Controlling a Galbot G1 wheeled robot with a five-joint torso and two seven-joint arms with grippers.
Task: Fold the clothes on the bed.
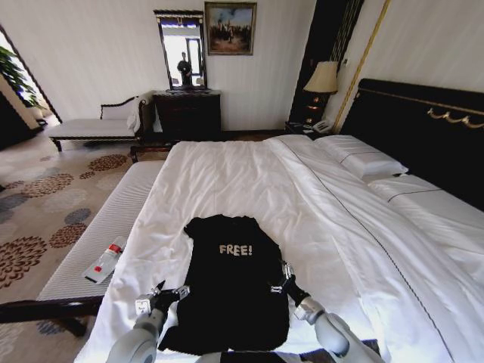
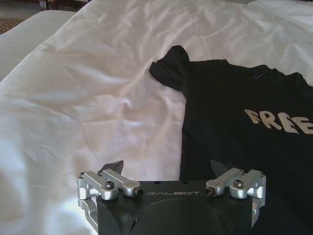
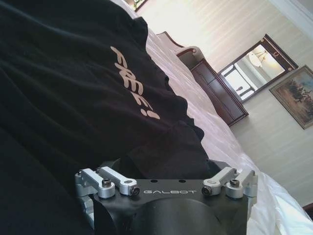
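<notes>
Head view showed the black T-shirt [image 1: 231, 283] lying flat on the bed [image 1: 227, 178], near its foot. Left gripper [image 1: 168, 292] sat spread at the shirt's left edge; right gripper [image 1: 279, 278], also spread, at its right edge.

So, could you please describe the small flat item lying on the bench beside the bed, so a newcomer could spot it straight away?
Start at the big white-sheeted bed; along its left side runs a long pale striped upholstered bench. Near the bench's closer end lies a slim white rectangular item with red markings, level with the black cotton T-shirt lettered "FREE!". What it is I cannot tell.
</notes>
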